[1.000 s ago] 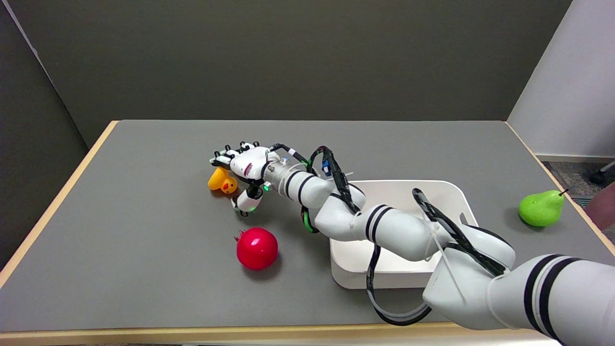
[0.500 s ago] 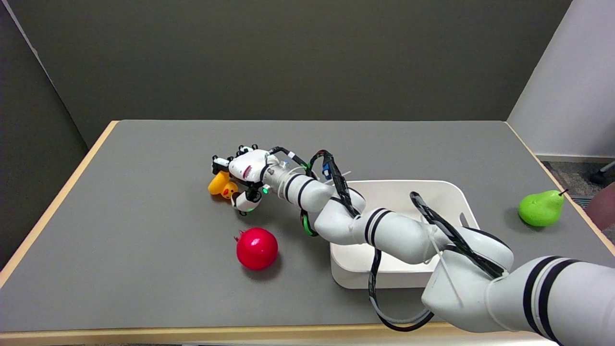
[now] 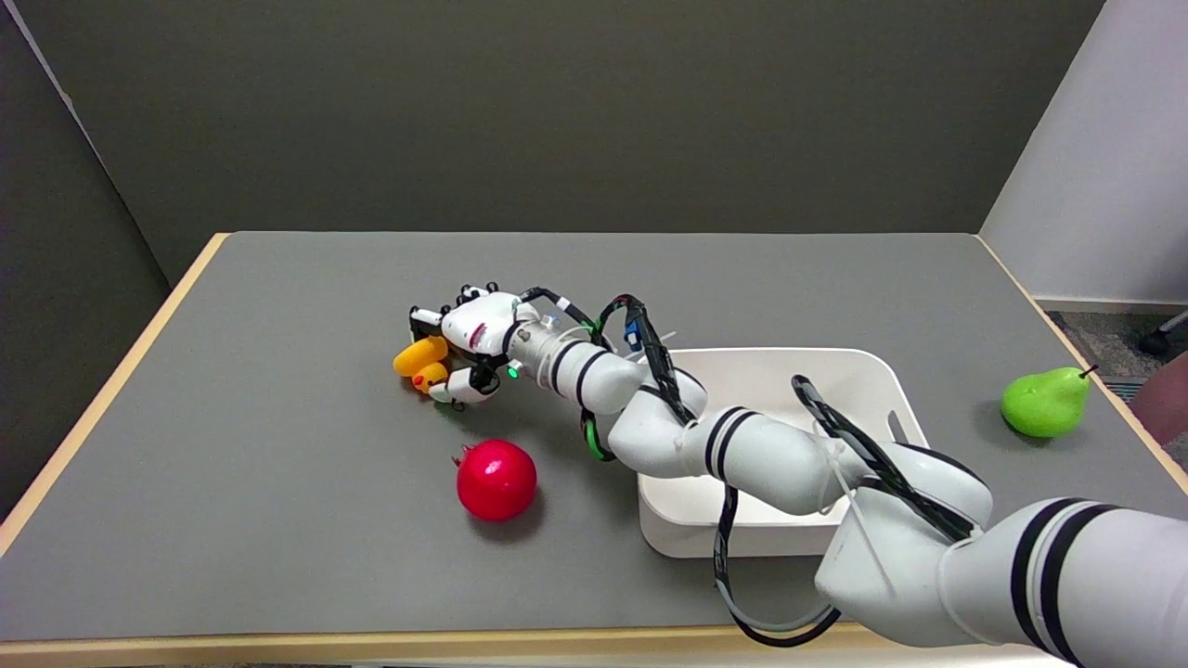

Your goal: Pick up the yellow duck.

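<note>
the right hand (image 3: 461, 348) has closed around the yellow duck (image 3: 419, 361), fingers curled over its top and the thumb pressed in from the near side by the orange beak. 1 second ago the fingers were spread above the duck and the thumb hung well clear of it; half a second ago they were partly curled. the duck now lies tipped, its body sticking out to the left of the hand, and it has shifted a little to the left of where it sat. whether it has left the grey surface (image 3: 278, 445) cannot be told (its underside is in shadow). the arm has swung slightly lower across the white tray (image 3: 891, 390). the red ball (image 3: 497, 479), near the hand on its near side, and the green pear (image 3: 1046, 402), at the far right, have not moved.
</note>
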You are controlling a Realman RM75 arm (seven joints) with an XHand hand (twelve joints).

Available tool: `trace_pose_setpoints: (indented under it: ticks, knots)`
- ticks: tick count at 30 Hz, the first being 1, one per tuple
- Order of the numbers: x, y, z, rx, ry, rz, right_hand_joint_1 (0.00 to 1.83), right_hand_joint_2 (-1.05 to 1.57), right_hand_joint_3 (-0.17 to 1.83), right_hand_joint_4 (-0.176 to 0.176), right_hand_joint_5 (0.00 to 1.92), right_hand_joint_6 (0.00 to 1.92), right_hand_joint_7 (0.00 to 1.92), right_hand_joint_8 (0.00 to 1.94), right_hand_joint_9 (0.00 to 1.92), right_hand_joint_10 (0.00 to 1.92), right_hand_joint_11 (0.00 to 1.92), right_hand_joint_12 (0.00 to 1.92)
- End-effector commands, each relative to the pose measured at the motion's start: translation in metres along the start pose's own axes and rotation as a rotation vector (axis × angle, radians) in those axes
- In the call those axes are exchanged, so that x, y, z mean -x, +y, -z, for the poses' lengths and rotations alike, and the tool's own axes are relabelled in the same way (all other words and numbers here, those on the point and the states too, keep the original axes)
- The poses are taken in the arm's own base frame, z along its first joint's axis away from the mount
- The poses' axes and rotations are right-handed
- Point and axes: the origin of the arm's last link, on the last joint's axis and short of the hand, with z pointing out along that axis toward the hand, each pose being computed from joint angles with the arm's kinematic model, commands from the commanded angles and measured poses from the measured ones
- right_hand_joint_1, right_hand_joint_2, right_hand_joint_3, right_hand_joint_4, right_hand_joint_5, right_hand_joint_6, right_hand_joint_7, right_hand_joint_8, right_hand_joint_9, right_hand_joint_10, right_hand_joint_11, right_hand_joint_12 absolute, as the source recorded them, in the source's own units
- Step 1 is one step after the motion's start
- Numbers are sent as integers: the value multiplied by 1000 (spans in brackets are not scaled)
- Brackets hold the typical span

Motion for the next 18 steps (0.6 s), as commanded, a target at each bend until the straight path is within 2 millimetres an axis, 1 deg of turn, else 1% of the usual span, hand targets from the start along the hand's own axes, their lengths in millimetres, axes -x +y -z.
trace_pose_setpoints:
  ticks: [1,3,5,8,13,15,18]
  knots:
    - [-3,4,2,6,23,-24,709,1246,330,176,486,1750,504,791,497,979,89,1089]
    - [-10,7,3,12,45,-28,717,1240,332,176,495,1741,512,796,500,984,89,1091]
    - [-25,12,4,22,92,-9,723,1237,331,176,500,1735,519,801,502,988,89,1093]
    - [-56,22,11,43,191,26,748,1224,321,174,525,1697,538,815,514,1015,94,1122]
    - [-107,43,31,82,348,67,778,1211,323,154,548,1670,568,825,539,1057,118,1163]
    - [-122,53,41,105,399,88,784,1208,323,150,552,1665,575,828,543,1064,121,1170]
    - [-139,63,55,131,460,103,794,1203,326,142,559,1656,588,836,549,1074,131,1188]
